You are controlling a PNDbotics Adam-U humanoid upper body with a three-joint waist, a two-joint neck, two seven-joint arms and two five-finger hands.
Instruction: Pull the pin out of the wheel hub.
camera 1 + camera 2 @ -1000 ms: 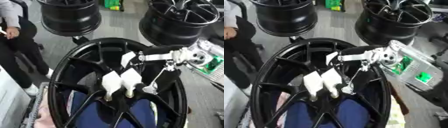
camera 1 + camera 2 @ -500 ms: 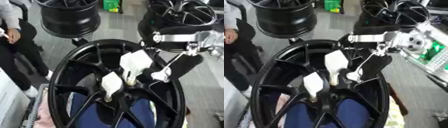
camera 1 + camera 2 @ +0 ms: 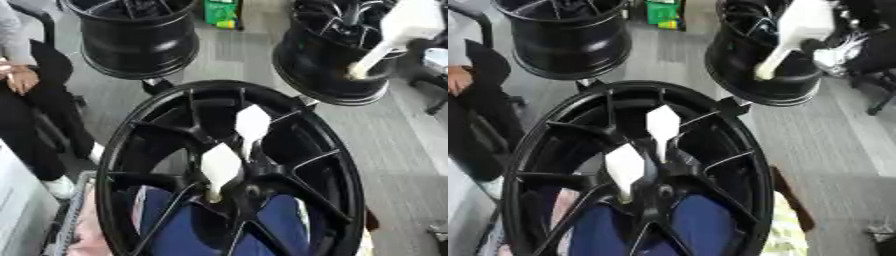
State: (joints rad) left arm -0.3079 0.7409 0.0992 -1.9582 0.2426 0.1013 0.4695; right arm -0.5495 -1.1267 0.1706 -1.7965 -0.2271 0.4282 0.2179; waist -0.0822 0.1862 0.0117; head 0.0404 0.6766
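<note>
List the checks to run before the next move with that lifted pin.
1. Lifted pin clear of the wheel hub: ok.
2. Right hand holding it: ok.
3. Hub free of pins: not ok, upper pin and lower pin stand in it.
4. Lifted pin's tip apart from the far wheel: cannot tell.
5. Left hand out of the way: cannot tell, not in view.

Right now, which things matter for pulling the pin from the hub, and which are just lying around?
Job: front wheel; two white pins in its hub; third white pin, lifted, upper right.
Lying about: two far wheels; green box.
</note>
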